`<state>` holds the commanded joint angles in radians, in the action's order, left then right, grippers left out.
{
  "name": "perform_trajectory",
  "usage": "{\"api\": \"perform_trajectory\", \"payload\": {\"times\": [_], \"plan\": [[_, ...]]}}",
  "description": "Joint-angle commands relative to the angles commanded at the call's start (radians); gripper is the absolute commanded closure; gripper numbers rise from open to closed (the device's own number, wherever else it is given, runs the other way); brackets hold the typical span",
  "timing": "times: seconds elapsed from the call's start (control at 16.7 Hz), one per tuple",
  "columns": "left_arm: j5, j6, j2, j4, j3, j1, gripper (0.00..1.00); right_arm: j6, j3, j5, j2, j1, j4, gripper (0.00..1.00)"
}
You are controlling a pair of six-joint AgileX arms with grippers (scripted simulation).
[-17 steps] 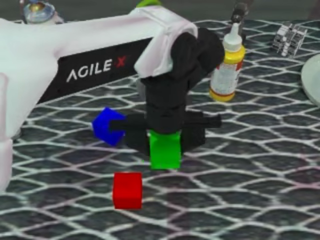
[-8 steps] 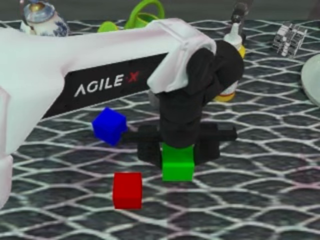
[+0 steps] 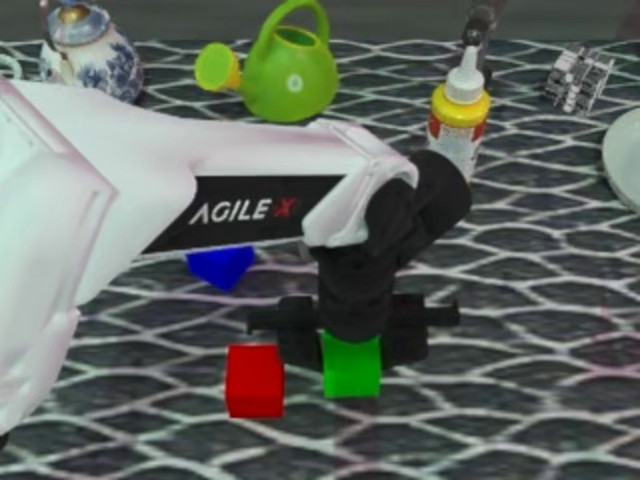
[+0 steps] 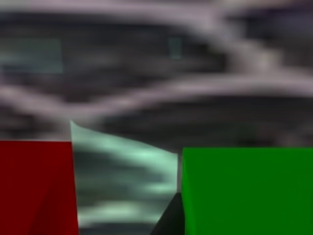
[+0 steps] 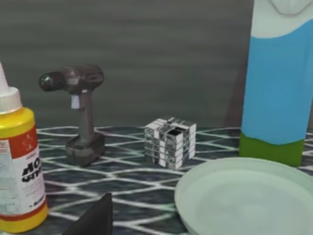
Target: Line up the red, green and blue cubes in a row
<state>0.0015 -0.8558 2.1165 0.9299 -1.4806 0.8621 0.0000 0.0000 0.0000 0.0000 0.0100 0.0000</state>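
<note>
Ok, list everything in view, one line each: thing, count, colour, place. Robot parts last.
red cube: 1, red, near edge of the table, left of the green cube
green cube: 1, green, beside the red cube, under the left gripper
blue cube: 1, blue, behind the red cube, partly hidden by the left arm
watering can: 1, lime green, far side
teapot: 1, blue and white, far left
bottle: 1, yellow with white cap, far side, right of centre
drill: 1, dark, far side
puzzle cube: 1, black and white, far right
plate: 1, pale, right edge
tall container: 1, blue, white and green, behind the plate
left gripper: 1, black, at the green cube
right arm: out of the top view
</note>
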Motion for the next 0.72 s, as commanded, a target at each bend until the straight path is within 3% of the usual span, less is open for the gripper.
{"api": "perform_trajectory", "payload": {"times": [0.18,0.72], "plan": [[0.0,0.0,0.0,0.0,0.0,0.0,1.0,0.0,0.0,0.0,0.0,0.0,0.0,0.0],[0.0,0.0,0.0,0.0,0.0,0.0,0.32,0.0,0.0,0.0,0.0,0.0,0.0,0.0]]}}
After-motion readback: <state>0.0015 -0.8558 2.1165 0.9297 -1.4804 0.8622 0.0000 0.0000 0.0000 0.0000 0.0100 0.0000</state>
